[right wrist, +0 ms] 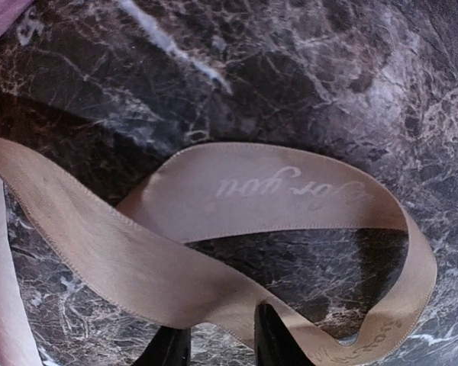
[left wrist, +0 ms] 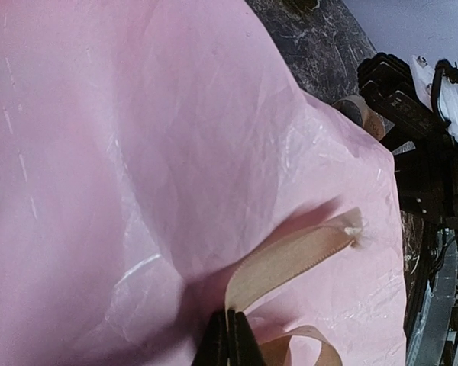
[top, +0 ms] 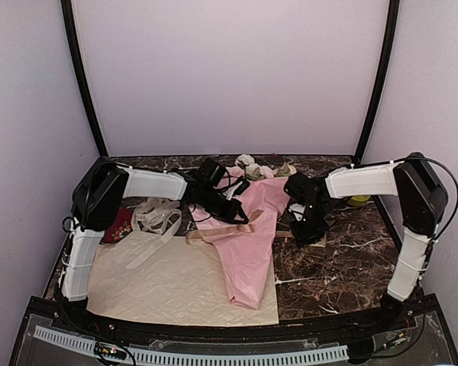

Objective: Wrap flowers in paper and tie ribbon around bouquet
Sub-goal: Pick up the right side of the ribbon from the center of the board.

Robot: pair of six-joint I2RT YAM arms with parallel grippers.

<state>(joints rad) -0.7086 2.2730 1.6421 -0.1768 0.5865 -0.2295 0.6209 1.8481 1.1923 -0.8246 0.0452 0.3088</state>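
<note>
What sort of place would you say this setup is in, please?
Probably an enclosed robot test booth rather than a florist's: plain pale walls close it in, and a left arm and right arm are mounted at a dark marble-patterned table.

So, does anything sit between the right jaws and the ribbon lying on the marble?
Nothing visible does. In the right wrist view the ribbon loops on the bare table, one strand crossing right at the tips of the open right jaws. The paper lies off to the side.
</note>
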